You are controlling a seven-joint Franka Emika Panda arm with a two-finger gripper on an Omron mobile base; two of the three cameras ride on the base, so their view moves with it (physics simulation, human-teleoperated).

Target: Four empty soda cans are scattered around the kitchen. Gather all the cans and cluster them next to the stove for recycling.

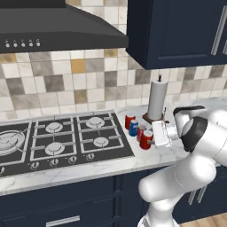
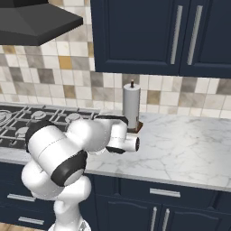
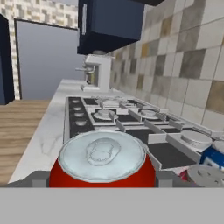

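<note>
On the white marble counter (image 1: 111, 170), just to the right of the black stove (image 1: 62, 137), four soda cans stand upright in a tight cluster: a red can (image 1: 129, 120) at the back nearest the cooktop's edge, a blue can (image 1: 134, 127) just in front of it, another red one (image 1: 141, 132) beside that, and the front red can (image 1: 146, 139) closest to the counter's edge. The gripper (image 1: 153, 138) reaches in sideways from the right at can height and sits right at this front red can. In the hand view that can (image 3: 103, 164) stands close up between the two grey fingertips (image 3: 38, 178), one at each side of it; the jaws stand partly open around the can's body, though whether the pads actually press on it cannot be told. The blue can (image 3: 215, 156) and the silver top of a red one (image 3: 204, 175) show just beside it. A tall white paper towel roll (image 1: 157, 100) stands on its dark base just behind the cluster, near the mosaic backsplash (image 1: 66, 80), under the navy upper cabinets (image 1: 177, 31).
</note>
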